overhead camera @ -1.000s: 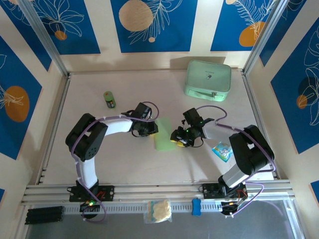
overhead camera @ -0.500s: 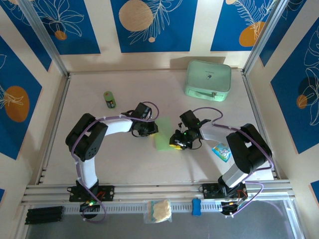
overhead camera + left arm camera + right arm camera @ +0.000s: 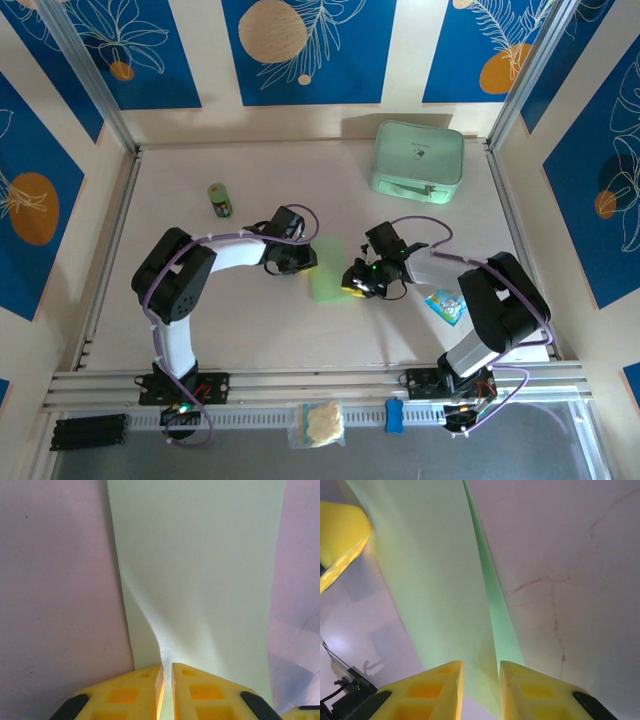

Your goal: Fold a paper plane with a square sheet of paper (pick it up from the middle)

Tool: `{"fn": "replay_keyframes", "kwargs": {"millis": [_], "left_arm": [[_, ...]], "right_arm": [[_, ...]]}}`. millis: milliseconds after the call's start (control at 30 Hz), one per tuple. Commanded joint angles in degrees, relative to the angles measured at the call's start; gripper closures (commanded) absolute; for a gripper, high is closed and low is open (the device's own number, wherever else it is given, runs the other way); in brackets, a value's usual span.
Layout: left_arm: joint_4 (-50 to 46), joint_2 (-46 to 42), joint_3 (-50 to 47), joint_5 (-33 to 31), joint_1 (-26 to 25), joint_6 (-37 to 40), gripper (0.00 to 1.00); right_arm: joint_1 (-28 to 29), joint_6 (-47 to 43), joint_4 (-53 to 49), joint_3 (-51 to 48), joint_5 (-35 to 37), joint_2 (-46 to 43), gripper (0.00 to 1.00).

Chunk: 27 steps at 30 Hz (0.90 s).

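left pincer (image 3: 167, 666) closed, nipping paper sheet (image 3: 200, 570) edge

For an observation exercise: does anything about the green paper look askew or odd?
The green paper puckers into a ridge where the left gripper pinches its edge. Seen from the right wrist, a darker lower layer juts past the top.

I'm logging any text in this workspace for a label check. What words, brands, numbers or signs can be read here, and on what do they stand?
No text can be read in these pictures.
Mint-green case: a small dark mark on the lid, too small to read.
Small green bottle: label too small to read.
Blue packet: print too blurred to read.
Sheet of paper: blank, no print.
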Motion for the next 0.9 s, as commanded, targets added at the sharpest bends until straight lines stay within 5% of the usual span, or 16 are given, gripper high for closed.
{"fn": "replay_keyframes", "kwargs": {"millis": [0, 367, 633, 867], "left_arm": [[-3.9, 3.0, -1.1, -2.9, -0.2, 0.6, 0.83], [-4.2, 2.6, -0.8, -2.6, -0.2, 0.9, 0.83], [-3.5, 1.7, 0.6, -1.3, -0.2, 1.9, 0.82], [-0.4, -2.2, 2.9, -2.5, 0.4, 5.8, 0.69]], "right_arm": [[-0.9, -0.3, 2.4, -0.5, -2.3, -1.3, 0.74], [-1.2, 1.9, 2.1, -1.3, -6.3, -0.1, 0.78], [-1.2, 2.5, -0.5, -0.8, -5.0, -0.7, 0.91], [-1.2, 2.8, -3.4, 0.8, -3.2, -1.0, 1.0]]}}
